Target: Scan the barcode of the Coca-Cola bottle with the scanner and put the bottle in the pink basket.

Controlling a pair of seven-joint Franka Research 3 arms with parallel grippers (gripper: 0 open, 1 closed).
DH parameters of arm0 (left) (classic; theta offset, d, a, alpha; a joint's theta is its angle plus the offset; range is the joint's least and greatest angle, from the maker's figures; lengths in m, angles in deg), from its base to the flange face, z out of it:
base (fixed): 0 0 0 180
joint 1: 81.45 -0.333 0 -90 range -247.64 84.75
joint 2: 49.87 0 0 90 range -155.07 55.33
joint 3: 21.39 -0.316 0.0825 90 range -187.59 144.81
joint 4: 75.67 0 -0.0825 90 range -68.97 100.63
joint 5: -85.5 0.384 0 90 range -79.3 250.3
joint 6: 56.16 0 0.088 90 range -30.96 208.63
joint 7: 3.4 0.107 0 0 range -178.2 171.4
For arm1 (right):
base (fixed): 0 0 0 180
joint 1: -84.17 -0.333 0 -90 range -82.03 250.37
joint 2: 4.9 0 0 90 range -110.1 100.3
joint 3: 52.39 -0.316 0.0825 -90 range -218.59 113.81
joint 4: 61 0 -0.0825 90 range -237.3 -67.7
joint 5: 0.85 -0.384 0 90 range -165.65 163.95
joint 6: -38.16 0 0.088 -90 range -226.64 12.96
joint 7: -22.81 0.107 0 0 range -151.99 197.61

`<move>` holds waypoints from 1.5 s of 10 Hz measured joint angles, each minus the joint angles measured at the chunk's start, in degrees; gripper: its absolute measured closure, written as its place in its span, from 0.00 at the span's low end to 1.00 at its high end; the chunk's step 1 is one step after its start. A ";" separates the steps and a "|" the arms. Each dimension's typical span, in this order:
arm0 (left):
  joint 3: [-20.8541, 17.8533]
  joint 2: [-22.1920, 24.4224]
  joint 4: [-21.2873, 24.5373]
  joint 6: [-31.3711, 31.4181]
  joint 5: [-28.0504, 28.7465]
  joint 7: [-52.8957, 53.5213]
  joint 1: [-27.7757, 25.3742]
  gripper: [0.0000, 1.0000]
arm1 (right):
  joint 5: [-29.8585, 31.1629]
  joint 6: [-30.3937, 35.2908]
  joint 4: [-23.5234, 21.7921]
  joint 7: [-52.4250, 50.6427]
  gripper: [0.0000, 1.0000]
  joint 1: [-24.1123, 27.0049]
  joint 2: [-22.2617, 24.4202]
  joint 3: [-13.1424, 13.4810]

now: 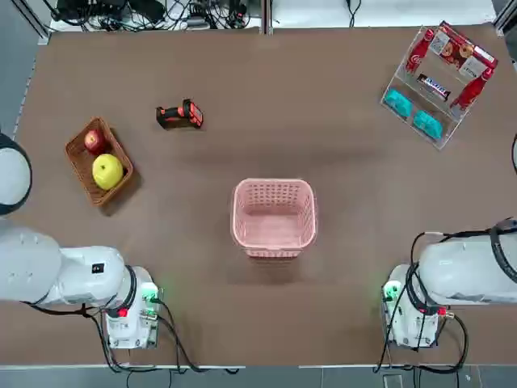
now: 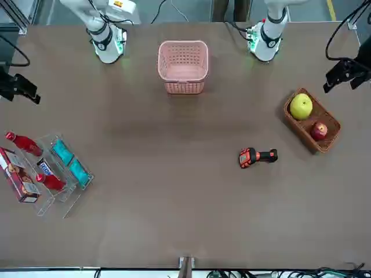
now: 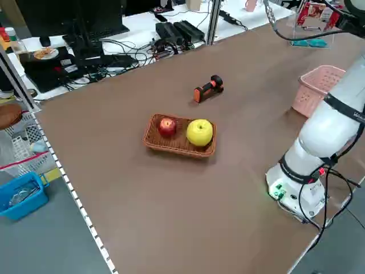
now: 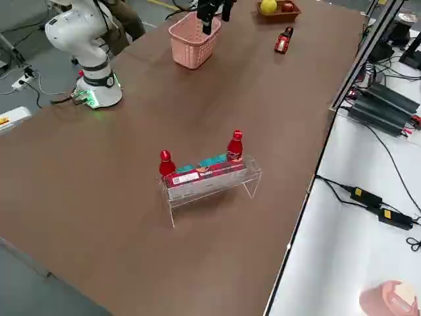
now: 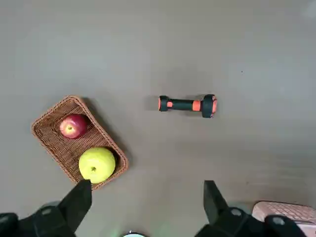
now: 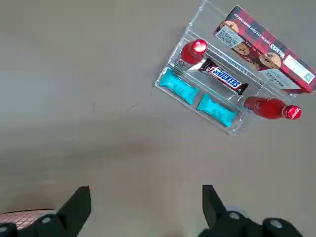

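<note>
2 red bottles, 1 target: a wrong pick looms

Both my grippers, left [image 5: 148, 197] and right [image 6: 147, 200], hang open and empty over the near side. The 2 Coca-Cola bottles [image 6: 270, 107] stand on the clear rack [image 6: 232, 129], far right; crowding by the cookie box [image 6: 269, 49] could make my right fingers topple 1. The scanner [image 5: 187, 104] lies on its side, far left, so a skewed grip could miss the barcode. The pink basket [image 1: 275, 217] sits between.

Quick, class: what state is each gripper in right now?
Left gripper: open, holding nothing, above the table.
Right gripper: open, holding nothing, above the table.
</note>
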 joint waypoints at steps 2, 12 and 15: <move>-0.01 0.00 0.00 0.00 0.00 0.00 0.00 0.00 | 0.00 0.00 0.00 0.00 0.00 0.02 0.00 -0.01; -0.32 0.00 0.00 0.00 -0.01 0.03 -0.20 0.00 | 0.07 -9.85 -0.72 -10.10 0.00 6.11 -7.75 0.23; -0.42 -0.10 0.19 0.00 0.00 -7.38 -0.21 0.00 | 0.00 -13.33 -0.67 -12.32 0.00 7.15 -13.05 0.21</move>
